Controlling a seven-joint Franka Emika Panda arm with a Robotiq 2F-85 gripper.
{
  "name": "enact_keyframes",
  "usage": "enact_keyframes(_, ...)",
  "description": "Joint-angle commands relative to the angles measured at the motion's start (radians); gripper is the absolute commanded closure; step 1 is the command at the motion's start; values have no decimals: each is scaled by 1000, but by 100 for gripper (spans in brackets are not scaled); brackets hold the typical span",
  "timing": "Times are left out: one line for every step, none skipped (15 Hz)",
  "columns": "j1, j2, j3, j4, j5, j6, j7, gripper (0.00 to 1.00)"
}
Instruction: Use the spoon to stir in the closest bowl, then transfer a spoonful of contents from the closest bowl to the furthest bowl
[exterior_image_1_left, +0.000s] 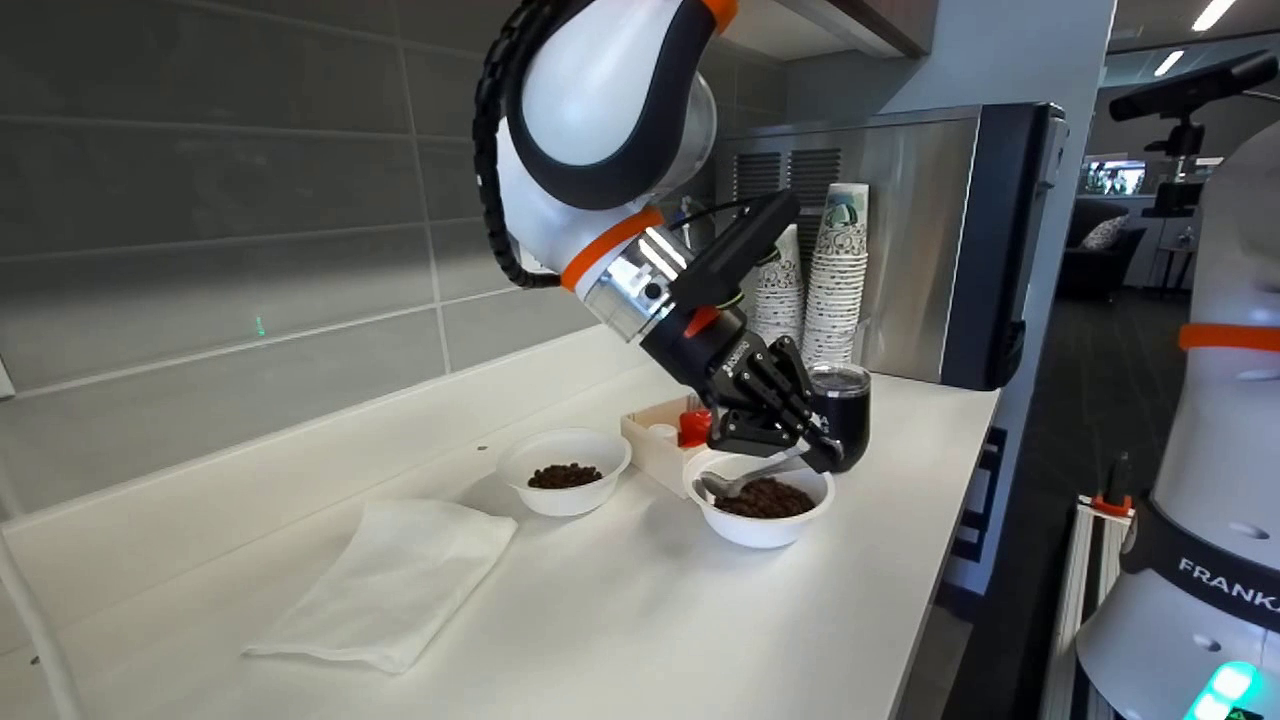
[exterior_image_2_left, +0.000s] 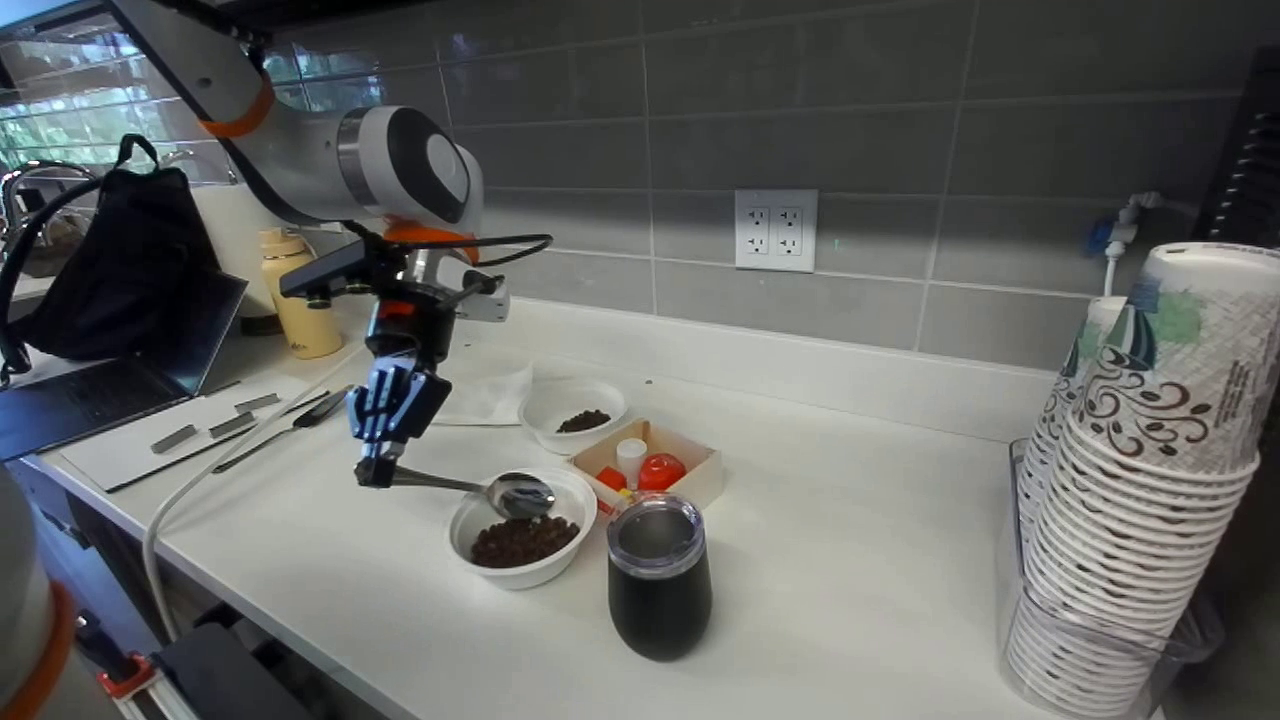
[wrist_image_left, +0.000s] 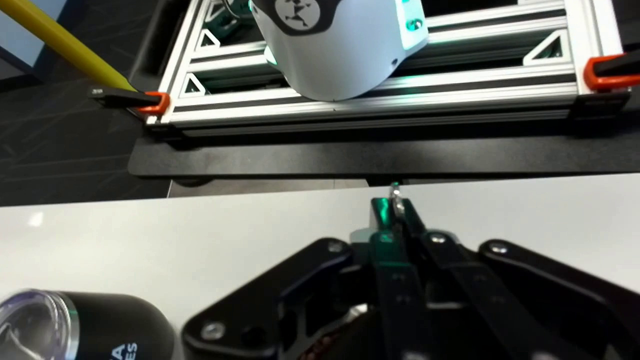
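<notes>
The closest bowl is white (exterior_image_1_left: 745, 532) and holds dark brown bits (exterior_image_1_left: 768, 498); it also shows in an exterior view (exterior_image_2_left: 530, 578). The furthest bowl (exterior_image_1_left: 565, 507), also white, holds a smaller heap; it also shows in an exterior view (exterior_image_2_left: 548, 438). My gripper (exterior_image_1_left: 825, 455) is shut on the handle end of the metal spoon (exterior_image_2_left: 440, 481). The spoon slants over the closest bowl's rim, its shiny head low over the bits, seemingly empty; contact is unclear. In the wrist view the jaws (wrist_image_left: 395, 205) pinch the spoon's end (wrist_image_left: 396, 196) and mostly hide the bowl.
A black tumbler (exterior_image_2_left: 660, 600) and a light wooden box (exterior_image_2_left: 705, 470) with red items stand close to the closest bowl. Stacked paper cups (exterior_image_2_left: 1120, 530) stand further off. A white cloth (exterior_image_1_left: 400, 580) lies near the furthest bowl. A cable (exterior_image_2_left: 200, 490) crosses the counter.
</notes>
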Motion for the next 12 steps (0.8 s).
enact_keyframes(9, 30, 3, 30, 49, 81, -98, 99)
enact_keyframes(11, 36, 4, 34, 64, 98, -132, 99)
enact_keyframes(11, 38, 7, 37, 88, 112, -171, 99)
enact_keyframes(12, 38, 8, 38, 106, 120, -201, 99)
enact_keyframes(14, 35, 9, 39, 118, 123, -219, 99)
enact_keyframes(15, 32, 11, 37, 133, 129, -242, 99)
enact_keyframes(17, 28, 13, 37, 137, 129, -249, 99)
enact_keyframes(19, 28, 15, 37, 132, 124, -245, 99)
enact_keyframes(24, 28, 18, 37, 107, 107, -215, 99)
enact_keyframes(29, 30, 20, 36, 89, 96, -194, 99)
enact_keyframes(33, 32, 22, 33, 74, 85, -175, 99)
enact_keyframes(39, 35, 23, 30, 50, 71, -146, 99)
